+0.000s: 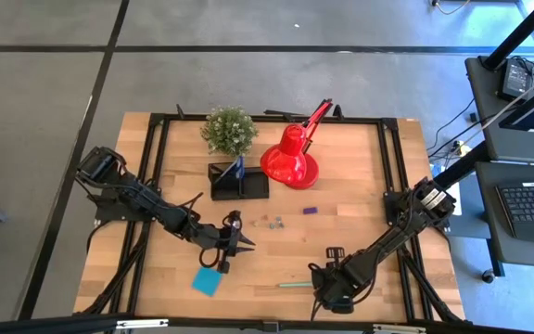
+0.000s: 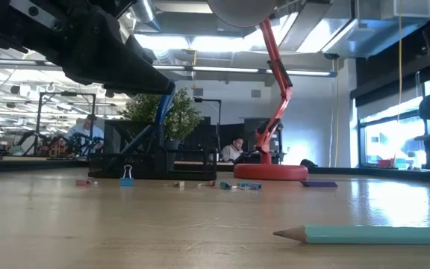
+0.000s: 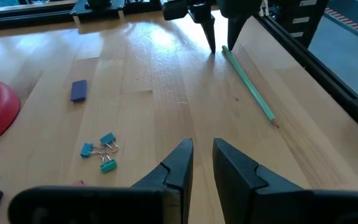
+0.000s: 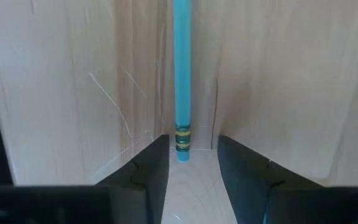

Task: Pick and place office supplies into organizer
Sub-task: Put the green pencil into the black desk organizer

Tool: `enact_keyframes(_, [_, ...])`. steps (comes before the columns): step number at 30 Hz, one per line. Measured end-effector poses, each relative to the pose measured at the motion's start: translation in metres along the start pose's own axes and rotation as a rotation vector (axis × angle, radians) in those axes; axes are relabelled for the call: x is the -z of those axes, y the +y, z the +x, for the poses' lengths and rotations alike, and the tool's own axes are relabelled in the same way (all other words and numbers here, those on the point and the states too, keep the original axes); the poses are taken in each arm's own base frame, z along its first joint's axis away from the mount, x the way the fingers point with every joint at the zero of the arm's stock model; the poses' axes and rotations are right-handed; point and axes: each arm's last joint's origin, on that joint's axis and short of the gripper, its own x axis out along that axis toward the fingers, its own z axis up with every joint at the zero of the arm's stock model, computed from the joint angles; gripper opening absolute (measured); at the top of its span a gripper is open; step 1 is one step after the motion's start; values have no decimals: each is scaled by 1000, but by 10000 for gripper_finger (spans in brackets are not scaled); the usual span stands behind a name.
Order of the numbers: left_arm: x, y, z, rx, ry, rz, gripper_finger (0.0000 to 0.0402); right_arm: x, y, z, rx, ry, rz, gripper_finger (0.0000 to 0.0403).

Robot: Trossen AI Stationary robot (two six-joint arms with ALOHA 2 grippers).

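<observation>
Right gripper (image 1: 320, 282) positioned at the eraser end of the green pencil (image 1: 294, 285), jaws apart.
The organizer (image 1: 239, 180) sits well beyond both grippers, beside the red lamp (image 1: 290, 158). The left gripper (image 1: 236, 243) hovers with fingers slightly apart, empty; the blue sticky-note pad (image 1: 207, 281) lies just beside it. The pencil's end lies between the right gripper's fingertips (image 4: 157, 155), not clamped. Tiny clips (image 3: 102, 151) lie near the left gripper.

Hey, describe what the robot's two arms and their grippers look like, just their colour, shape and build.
Both arms are dark, nearly black, jointed links with blocky housings. The left arm ends in the left gripper, with two dark, wedge-shaped tapering fingers. The right arm carries the right gripper, whose two fingers are equally dark, with broad angular inner faces. No markings are visible.
</observation>
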Motion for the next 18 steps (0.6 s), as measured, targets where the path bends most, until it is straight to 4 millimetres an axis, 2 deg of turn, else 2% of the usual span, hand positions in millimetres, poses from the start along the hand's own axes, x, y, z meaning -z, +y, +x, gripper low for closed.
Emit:
enact_keyframes(12, [1,0,0,-1,6,1,56,-1,0,11,52,-6,2,96])
enact_keyframes(18, [1,0,0,-1,6,1,56,0,1,12,70,-10,-8,89])
